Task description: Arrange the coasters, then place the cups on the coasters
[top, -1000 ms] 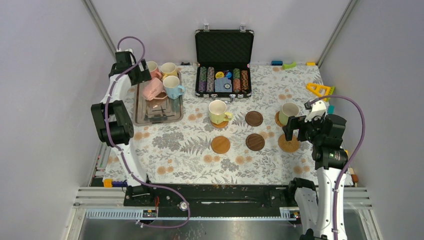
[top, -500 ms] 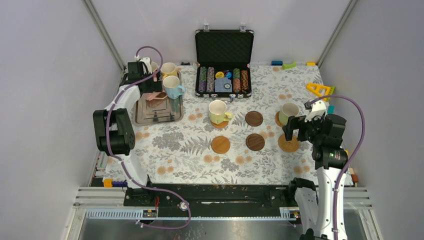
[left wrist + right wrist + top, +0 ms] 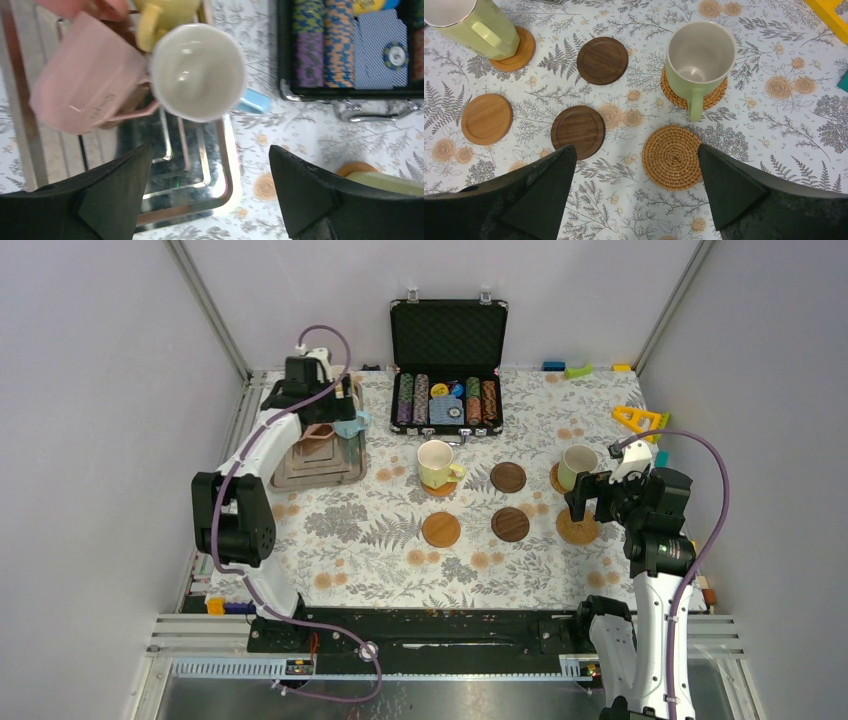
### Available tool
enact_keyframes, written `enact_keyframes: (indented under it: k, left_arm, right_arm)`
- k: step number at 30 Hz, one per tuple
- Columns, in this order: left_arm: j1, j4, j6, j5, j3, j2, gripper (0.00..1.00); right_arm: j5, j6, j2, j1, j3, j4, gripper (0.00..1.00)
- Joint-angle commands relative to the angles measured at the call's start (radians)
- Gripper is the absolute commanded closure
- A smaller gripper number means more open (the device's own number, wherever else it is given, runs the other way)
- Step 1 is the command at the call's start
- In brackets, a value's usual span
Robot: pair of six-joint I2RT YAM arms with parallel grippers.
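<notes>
My top camera looks down from behind the arm bases over the whole table. Both wrist cameras face down, close in; both catch the yellow mug.

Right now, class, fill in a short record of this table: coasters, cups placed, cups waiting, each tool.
Cups on coasters: pale yellow mug, pale green mug
Bare coasters: dark wood coasters, tan wood coaster, woven coaster
Cups at metal tray: light blue mug upright, pink mug on its side
Left tool: open, above the light blue mug
Right tool: open, above the bare coasters
</notes>
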Motion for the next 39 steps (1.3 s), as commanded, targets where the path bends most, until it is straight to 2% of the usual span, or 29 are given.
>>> enact_keyframes:
  k: [1, 8, 12, 16, 21, 25, 39]
  left_arm:
    - [-0.105, -0.122, -0.07, -0.221, 0.126, -0.016, 0.12]
    - [-0.246, -0.366, -0.239, -0.506, 0.365, 0.132, 0.12]
    - [-0.273, -0.528, -0.387, -0.592, 0.522, 0.26, 0.13]
    - [-0.286, -0.652, -0.472, -0.592, 0.652, 0.358, 0.13]
    - [-0.295, -0.659, -0.551, -0.562, 0.654, 0.376, 0.15]
    - [-0.305, -0.659, -0.588, -0.593, 0.656, 0.397, 0.16]
    - [-0.302, -0.588, -0.644, -0.658, 0.661, 0.485, 0.19]
  right_arm:
    - [-0.03, 0.009, -0.004, -0.001, 0.002, 0.026, 0.0]
    - [-0.033, 0.013, -0.007, -0.002, 0.003, 0.026, 0.0]
    - [-0.034, 0.013, -0.013, -0.002, 0.002, 0.027, 0.0]
    - [-0.039, 0.013, -0.013, -0.001, 0.002, 0.026, 0.0]
    - [-0.04, 0.011, -0.012, -0.001, 0.002, 0.027, 0.0]
    - [-0.041, 0.011, -0.013, -0.001, 0.002, 0.027, 0.0]
    - [-0.05, 0.011, -0.02, -0.001, 0.0, 0.027, 0.0]
